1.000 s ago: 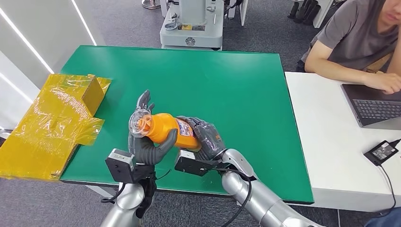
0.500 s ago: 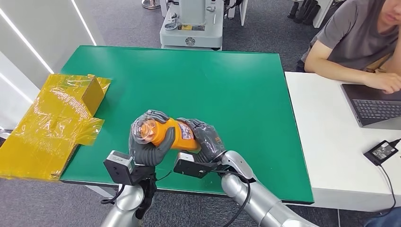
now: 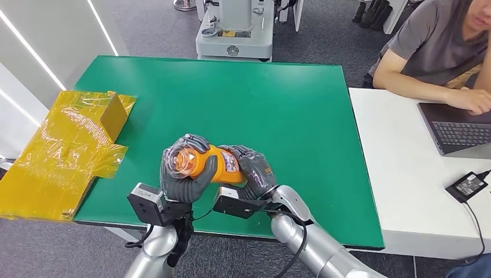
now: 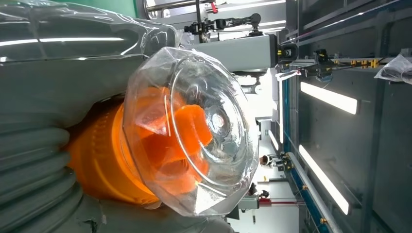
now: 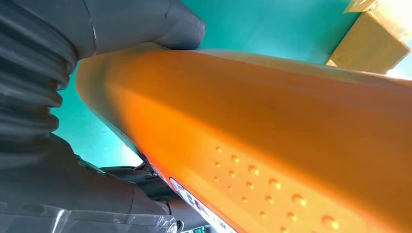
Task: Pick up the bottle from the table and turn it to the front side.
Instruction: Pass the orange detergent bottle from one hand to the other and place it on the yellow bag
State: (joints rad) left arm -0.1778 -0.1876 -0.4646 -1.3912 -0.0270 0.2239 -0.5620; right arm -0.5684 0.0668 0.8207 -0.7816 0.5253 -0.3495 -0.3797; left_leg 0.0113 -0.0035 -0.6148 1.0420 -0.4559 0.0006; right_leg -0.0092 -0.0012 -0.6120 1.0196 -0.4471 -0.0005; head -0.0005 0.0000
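An orange bottle with a clear cap is held on its side above the near part of the green table, cap end toward the left. My left hand wraps its fingers around the neck end just behind the cap. My right hand grips the labelled base end. In the left wrist view the clear cap sits close to the lens with the orange neck against my grey fingers. The right wrist view has the orange bottle body pressed against the thumb.
A yellow wrapped cardboard box lies on the table's left end. A person sits at the white desk on the right with a laptop. A power adapter lies near the desk's front. A grey machine base stands behind the table.
My left hand's fingers, raised and spread a second ago, have closed around the bottle's neck. The bottle has tipped slightly, with the cap turned more toward me.
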